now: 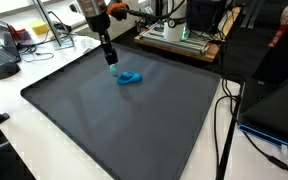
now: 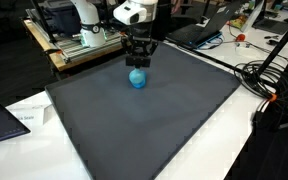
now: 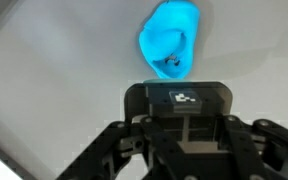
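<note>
Both exterior views raised, mid-distance, angled down from different corners, sharing dark mat [image 1: 104,110]. Wrist view close, down over hand [image 3: 171,68].

Open mat [image 1: 94,125] around blue cloth [image 1: 130,78]

Items: a pale teal object held in the gripper, and one blue object [image 1: 130,78] on the mat, bright sky-blue, soft-looking and crumpled, of irregular outline. In the wrist view it appears elongated, with a dark hollow near the end closest to the gripper [image 1: 111,62]. That end sits on the mat, clear of the fingertips. The remainder extends away from the hand and rests low on the dark grey mat [image 1: 124,120].
</note>
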`<state>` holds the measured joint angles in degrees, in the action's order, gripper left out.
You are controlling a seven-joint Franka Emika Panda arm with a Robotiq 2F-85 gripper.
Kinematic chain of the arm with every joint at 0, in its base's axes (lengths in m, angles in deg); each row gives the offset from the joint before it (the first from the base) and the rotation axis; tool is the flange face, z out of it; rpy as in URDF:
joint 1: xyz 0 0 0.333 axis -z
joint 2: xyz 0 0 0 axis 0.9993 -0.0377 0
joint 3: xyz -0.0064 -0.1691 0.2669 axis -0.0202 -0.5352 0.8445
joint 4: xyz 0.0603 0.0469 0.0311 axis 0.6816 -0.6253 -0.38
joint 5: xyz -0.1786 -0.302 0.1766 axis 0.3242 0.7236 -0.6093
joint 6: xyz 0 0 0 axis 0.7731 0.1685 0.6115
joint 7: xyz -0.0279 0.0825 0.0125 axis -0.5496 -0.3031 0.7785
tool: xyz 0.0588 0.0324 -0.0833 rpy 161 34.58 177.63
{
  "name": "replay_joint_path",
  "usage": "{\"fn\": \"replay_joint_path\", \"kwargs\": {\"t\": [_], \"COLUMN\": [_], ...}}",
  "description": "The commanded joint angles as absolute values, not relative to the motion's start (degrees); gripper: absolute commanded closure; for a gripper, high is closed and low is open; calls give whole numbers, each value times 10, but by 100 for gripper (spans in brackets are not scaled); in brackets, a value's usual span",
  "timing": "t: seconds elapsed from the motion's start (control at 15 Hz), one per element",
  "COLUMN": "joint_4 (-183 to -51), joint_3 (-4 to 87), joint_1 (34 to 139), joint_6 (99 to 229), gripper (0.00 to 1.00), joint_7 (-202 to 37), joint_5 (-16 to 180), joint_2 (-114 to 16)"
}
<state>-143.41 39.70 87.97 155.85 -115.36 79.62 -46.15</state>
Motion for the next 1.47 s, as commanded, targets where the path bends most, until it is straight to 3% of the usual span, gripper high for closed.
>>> {"fn": "replay_joint_path", "kwargs": {"t": [0.0, 0.33, 0.4, 0.67, 0.73, 1.4], "joint_4": [-1435, -1419, -1424, -1417, -1417, -1324], "joint_3": [387, 393, 392, 395, 395, 405], "joint_1": [863, 858, 865, 862, 862, 790], "joint_6": [1545, 1497, 1535, 1510, 1509, 1400], "gripper": [78, 78, 53, 53, 78, 78], "joint_7": [-1241, -1303, -1302, -1302, -1302, -1426], "joint_5": [825, 866, 860, 860, 860, 980], "joint_2": [-448, -448, -462, -461, -461, -526]}}
